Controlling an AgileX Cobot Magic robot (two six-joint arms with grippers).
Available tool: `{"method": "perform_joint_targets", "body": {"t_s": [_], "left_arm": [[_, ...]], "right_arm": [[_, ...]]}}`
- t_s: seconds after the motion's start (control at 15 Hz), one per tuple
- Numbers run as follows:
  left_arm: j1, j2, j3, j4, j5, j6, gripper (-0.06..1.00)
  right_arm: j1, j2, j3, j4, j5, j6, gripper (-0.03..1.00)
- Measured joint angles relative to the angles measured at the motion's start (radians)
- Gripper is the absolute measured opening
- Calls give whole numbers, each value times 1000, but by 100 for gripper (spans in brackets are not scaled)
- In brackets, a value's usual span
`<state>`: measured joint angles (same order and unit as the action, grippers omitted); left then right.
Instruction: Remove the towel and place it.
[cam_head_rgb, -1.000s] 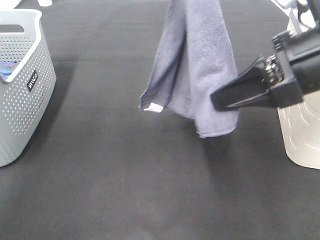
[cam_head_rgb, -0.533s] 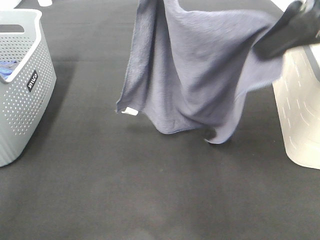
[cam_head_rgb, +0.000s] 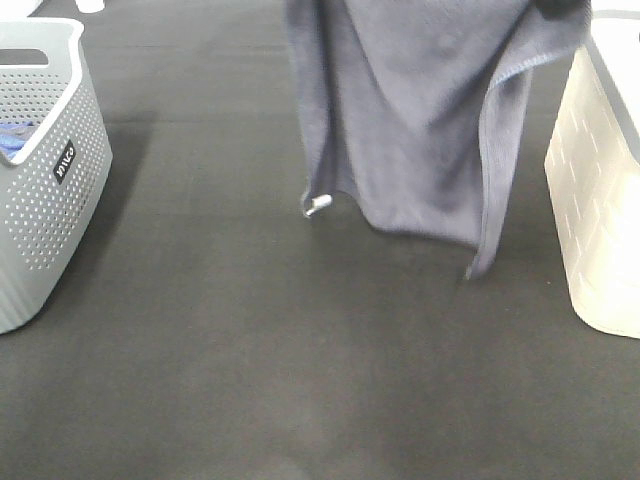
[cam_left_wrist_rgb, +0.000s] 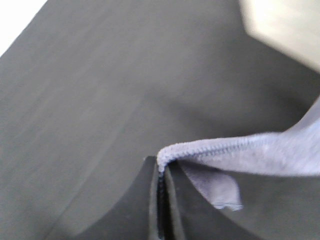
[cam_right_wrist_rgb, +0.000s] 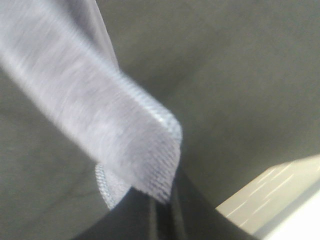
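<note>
I am clamping my left gripper (cam_left_wrist_rgb: 161, 174) and right gripper (cam_right_wrist_rgb: 162, 202) on the towel (cam_head_rgb: 420, 120) hem, so it is hanging spread, clear of the table (cam_head_rgb: 250, 350).

Grey-lavender towel (cam_head_rgb: 420, 120) with white tag (cam_head_rgb: 318, 205) — dotted grey basket (cam_head_rgb: 60, 210), cream bin (cam_head_rgb: 600, 220), black tabletop (cam_head_rgb: 300, 360).

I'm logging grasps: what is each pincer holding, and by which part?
Both hold the towel, which hangs between them: the left pincer grips its stitched hem, the right pincer a hemmed corner.
</note>
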<state>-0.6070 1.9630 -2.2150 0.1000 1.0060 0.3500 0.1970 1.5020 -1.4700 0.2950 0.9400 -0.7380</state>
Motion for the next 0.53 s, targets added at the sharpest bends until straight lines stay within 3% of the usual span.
{"method": "perform_joint_targets", "body": {"t_s": [0.13, 0.2, 0.33, 0.53], "left_arm": [[0, 8, 0, 166, -23, -134, 0], [2, 43, 0, 266, -37, -208, 0], [17, 79, 0, 284, -67, -238, 0], [86, 140, 0, 288, -200, -295, 0]], "right_arm": [[0, 37, -18, 34, -40, -108, 0], [0, 97, -43, 81, -107, -167, 0], [0, 153, -78, 89, -166, -198, 0], [0, 290, -195, 97, -234, -232, 0]]}}
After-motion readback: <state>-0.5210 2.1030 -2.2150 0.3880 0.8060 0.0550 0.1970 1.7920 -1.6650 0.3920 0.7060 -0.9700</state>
